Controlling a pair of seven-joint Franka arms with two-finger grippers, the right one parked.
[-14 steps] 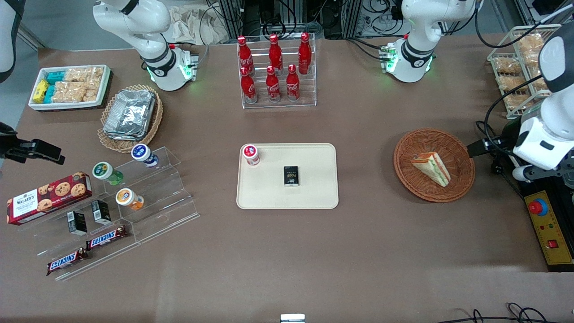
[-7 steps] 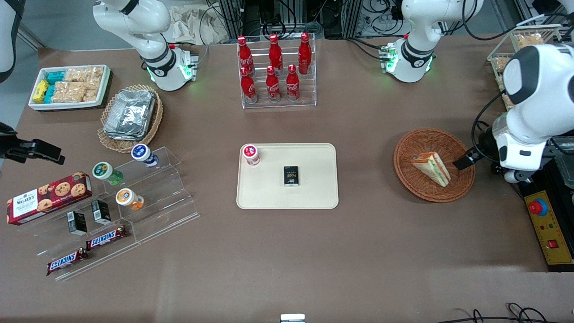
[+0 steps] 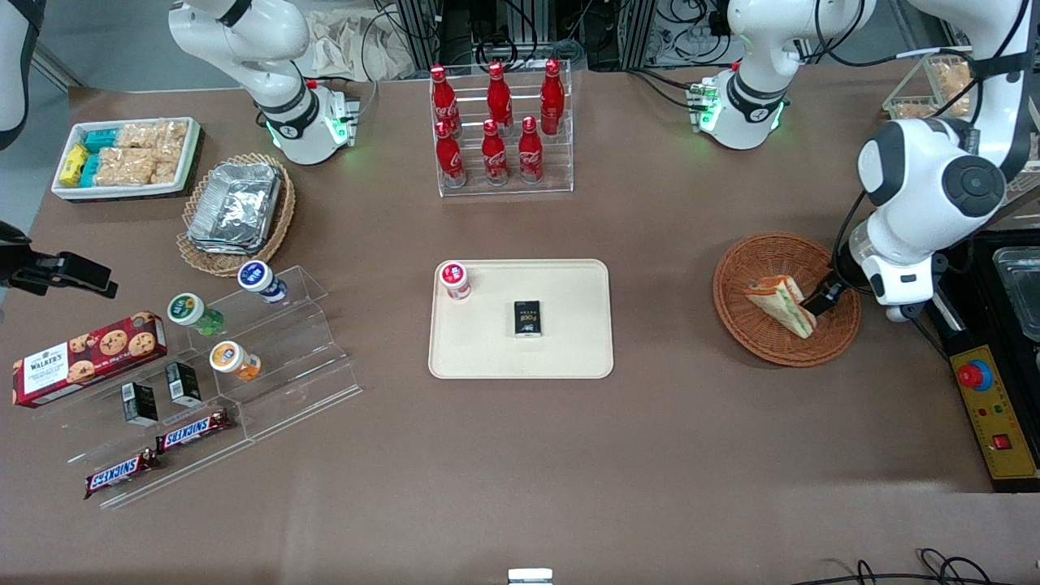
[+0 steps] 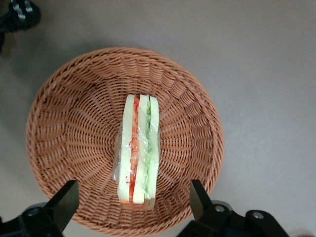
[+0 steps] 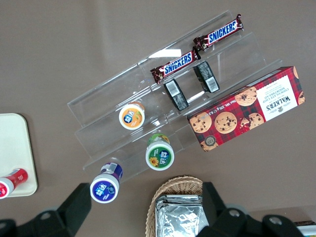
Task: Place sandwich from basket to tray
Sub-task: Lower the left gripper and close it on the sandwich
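Note:
The sandwich lies in the round reddish-brown wicker basket toward the working arm's end of the table. In the left wrist view the sandwich stands on edge in plastic wrap, with orange, red and green layers showing, inside the basket. My left gripper hangs over the basket's rim, still well above the sandwich. It is open and empty, its fingers wide on either side of the sandwich. The cream tray lies at the table's middle.
On the tray stand a red-capped small bottle and a small black box. A rack of red cola bottles is farther from the camera. A yellow control box and a wire rack of snacks sit by the working arm.
My left arm has come down over the basket, and the gripper has moved mostly straight down toward the sandwich.

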